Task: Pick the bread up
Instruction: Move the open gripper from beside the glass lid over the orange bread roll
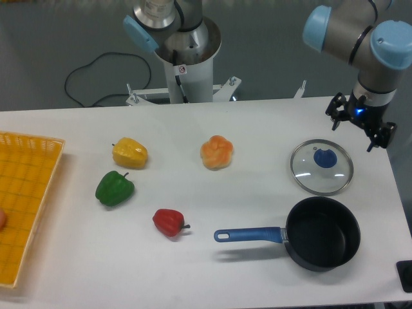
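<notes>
The small round orange-golden bread bun (217,152) with a knotted, lobed, glossy top sits alone on the white surface (257,193), roughly midway along its length and nearer the far edge than the near one. The black two-finger end effector (360,121) hangs near the far right corner, well apart from the bread and above the round glass lid with a blue knob (321,167). It holds nothing; its fingers look spread, but they are small and dark against the arm, so how wide they stand I cannot tell for sure.

Judging by its look, the bread should be light and somewhat soft, giving a little under pressure, with a shiny skin that may slide between hard fingers. A grip across its widest part, low on the sides below the lobes, with gentle closing force, seems the safest hold; pinching the top knots risks slipping off.

Toward the left edge lie a smooth yellow bell pepper (130,152), a green bell pepper (115,188) and, closer to the near edge, a red bell pepper with a stem (169,222). A black saucepan with a blue handle (322,241) stands by the near right corner.
</notes>
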You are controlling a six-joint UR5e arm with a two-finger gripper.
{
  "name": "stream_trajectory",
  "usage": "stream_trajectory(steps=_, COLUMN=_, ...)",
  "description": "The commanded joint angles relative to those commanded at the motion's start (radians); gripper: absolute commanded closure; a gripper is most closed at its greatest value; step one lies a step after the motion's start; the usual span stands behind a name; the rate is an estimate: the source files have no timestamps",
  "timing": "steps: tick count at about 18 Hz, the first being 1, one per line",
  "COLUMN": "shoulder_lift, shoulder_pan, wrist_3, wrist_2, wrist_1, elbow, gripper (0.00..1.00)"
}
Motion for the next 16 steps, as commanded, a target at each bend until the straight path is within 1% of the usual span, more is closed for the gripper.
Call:
stream_trajectory(steps=7, shoulder_lift=0.0, shoulder_pan=-0.002, wrist_3=-0.002, wrist_2=0.0, wrist_1=-0.005, elbow=-0.008, gripper=0.0)
stream_trajectory(steps=9, shoulder_lift=0.0, shoulder_pan=0.002, wrist_3=0.0, wrist_2=-0.006, wrist_1=0.005, elbow=-0.043, gripper=0.0)
stream_trajectory(steps=11, shoulder_lift=0.015, shoulder_pan=0.011, wrist_3=-0.005, wrist_2=-0.005, wrist_1=0.012, elbow=-0.069, gripper=0.0)
stream_trajectory(steps=13, shoulder_lift=0.055, shoulder_pan=0.014, wrist_3=-0.009, wrist_2=-0.008, wrist_1=0.011, elbow=-0.113, gripper=0.0)
stream_trajectory(steps=16, shoulder_lift=0.087, shoulder_pan=0.006, wrist_3=-0.057, wrist_2=-0.009, wrist_1=-0.002, elbow=-0.129, gripper=0.0)
